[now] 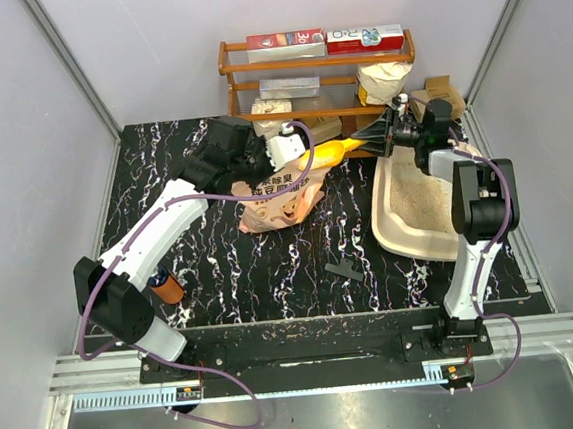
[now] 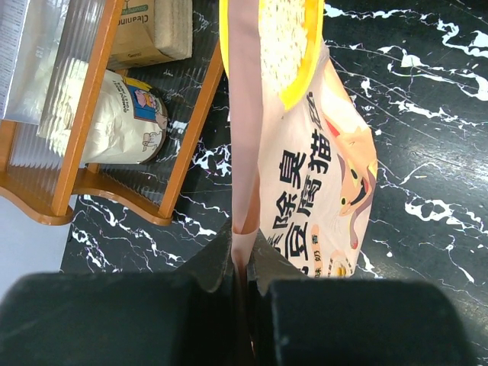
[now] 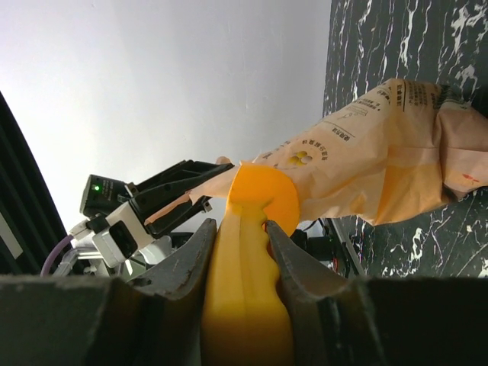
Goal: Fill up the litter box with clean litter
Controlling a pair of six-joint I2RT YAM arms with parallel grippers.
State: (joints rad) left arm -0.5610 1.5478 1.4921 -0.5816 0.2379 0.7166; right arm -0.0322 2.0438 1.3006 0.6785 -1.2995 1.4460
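The pink-orange litter bag point(image 1: 280, 200) lies on the black marble table with its mouth raised toward the back. My left gripper point(image 1: 279, 150) is shut on the bag's top edge point(image 2: 245, 114). My right gripper point(image 1: 378, 138) is shut on the handle of a yellow scoop point(image 1: 336, 150), whose bowl sits at the bag's mouth. In the left wrist view the scoop point(image 2: 293, 53) holds beige granules point(image 2: 282, 38). The cream litter box point(image 1: 393, 227) stands at the right with litter point(image 1: 421, 198) inside. The right wrist view shows the scoop point(image 3: 248, 267) clamped between the jaws and the bag point(image 3: 381, 160) beyond.
A wooden shelf rack point(image 1: 314, 67) with boxes and a white sack stands at the back, close behind the grippers. A small black piece point(image 1: 345, 270) lies on the table near the box. An orange object point(image 1: 168, 288) sits by the left arm's base. Grey walls enclose both sides.
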